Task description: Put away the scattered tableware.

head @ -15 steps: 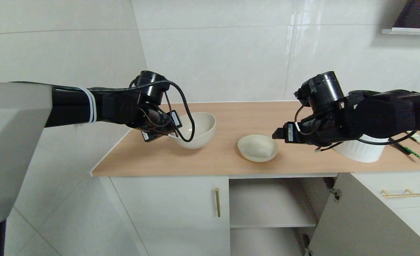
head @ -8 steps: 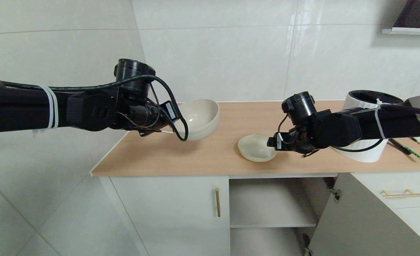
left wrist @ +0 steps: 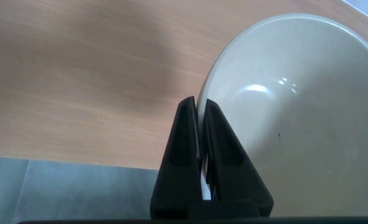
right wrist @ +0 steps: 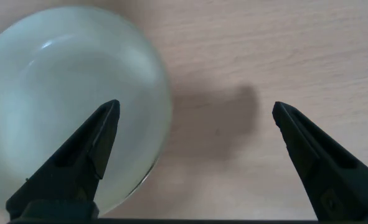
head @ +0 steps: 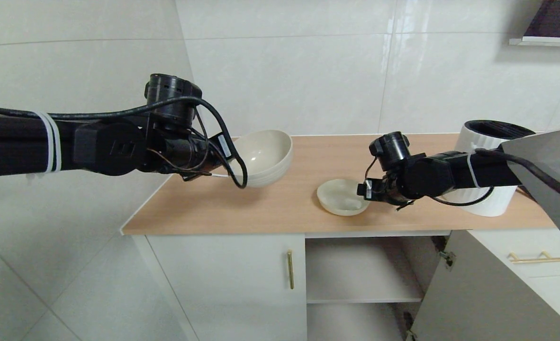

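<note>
Your left pincer (head: 227, 165) has lifted the big bowl (head: 263, 156) off the bench (head: 204, 208), where it sat a second ago. It is clamped flat on the bowl's rim, as the left wrist view shows. The bowl now hangs clear above the bench's left end. That piece looks held.

Your right pincer (head: 363, 190) has come down to the small bowl (head: 339, 196). Its fingers are wide apart, one over the bowl's inside and the other over bare bench, with the rim between them. Nothing is gripped there yet, so closing looks like the next step.

The big bowl is tipped, its mouth turned up and toward your left arm. The small bowl sits upright mid-bench, mouth up. Both are round, so neither has a long axis to line up.
</note>
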Controlling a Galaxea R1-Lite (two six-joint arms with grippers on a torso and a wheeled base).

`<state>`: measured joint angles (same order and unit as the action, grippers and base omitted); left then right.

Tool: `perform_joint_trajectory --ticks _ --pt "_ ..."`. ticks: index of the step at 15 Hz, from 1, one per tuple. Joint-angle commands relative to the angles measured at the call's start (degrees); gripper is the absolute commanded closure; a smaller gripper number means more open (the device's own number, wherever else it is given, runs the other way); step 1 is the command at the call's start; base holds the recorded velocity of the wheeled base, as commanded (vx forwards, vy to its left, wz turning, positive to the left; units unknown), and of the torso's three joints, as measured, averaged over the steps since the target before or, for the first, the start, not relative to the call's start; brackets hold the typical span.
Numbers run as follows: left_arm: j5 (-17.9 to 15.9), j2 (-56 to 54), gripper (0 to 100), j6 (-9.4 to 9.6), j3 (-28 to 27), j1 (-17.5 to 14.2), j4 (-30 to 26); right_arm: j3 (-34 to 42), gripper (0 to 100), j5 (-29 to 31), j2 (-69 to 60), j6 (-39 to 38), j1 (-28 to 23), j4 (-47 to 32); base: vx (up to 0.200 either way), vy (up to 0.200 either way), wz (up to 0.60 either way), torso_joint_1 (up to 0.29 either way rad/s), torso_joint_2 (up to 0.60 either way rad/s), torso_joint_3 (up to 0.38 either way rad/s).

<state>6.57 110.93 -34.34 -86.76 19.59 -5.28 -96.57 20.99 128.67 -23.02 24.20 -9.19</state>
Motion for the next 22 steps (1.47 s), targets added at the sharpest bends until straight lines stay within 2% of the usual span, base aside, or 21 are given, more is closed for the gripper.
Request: perform_joint_trajectory --ticks 1,4,5,15,18,19,20,22 --pt "0.02 0.07 100 0.06 0.01 0.01 0.01 -0.46 0 0.10 0.97 -0.01 -0.12 -0.04 0.000 0.000 0.00 0.000 0.00 0.000" --pt "0.02 0.07 100 0.33 0.36 0.10 0.01 -0.55 0 -0.07 1.32 0.08 -0.56 -0.04 0.000 0.000 0.00 0.000 0.00 0.000" --pt "0.02 -0.02 100 0.33 0.36 0.10 0.01 -0.55 100 -0.07 1.41 0.08 -0.56 -0.04 0.000 0.000 0.00 0.000 0.00 0.000" --pt "-0.07 -1.07 100 0.42 0.45 0.10 0.01 -1.16 100 -0.51 0.70 -1.68 -0.91 -0.12 0.000 0.000 0.00 0.000 0.00 0.000" --pt "-2.53 -4.06 100 0.50 3.70 0.19 0.01 3.67 100 -2.45 -7.73 -1.59 -1.61 -0.39 0.000 0.000 0.00 0.000 0.00 0.000" --pt "-3.76 -5.03 100 1.12 4.93 0.36 0.01 5.43 100 -3.50 -10.02 -1.42 -1.61 -0.39 0.000 0.000 0.00 0.000 0.00 0.000" --pt "-5.43 -6.52 100 2.88 7.04 0.36 0.01 8.95 100 -4.56 -13.01 -1.33 -1.61 -0.39 0.000 0.000 0.00 0.000 0.00 0.000" --pt "-6.48 -8.63 100 5.34 10.12 1.15 0.01 14.22 100 -4.64 -18.37 -1.15 -1.61 -0.39 0.000 0.000 0.00 0.000 0.00 0.000"
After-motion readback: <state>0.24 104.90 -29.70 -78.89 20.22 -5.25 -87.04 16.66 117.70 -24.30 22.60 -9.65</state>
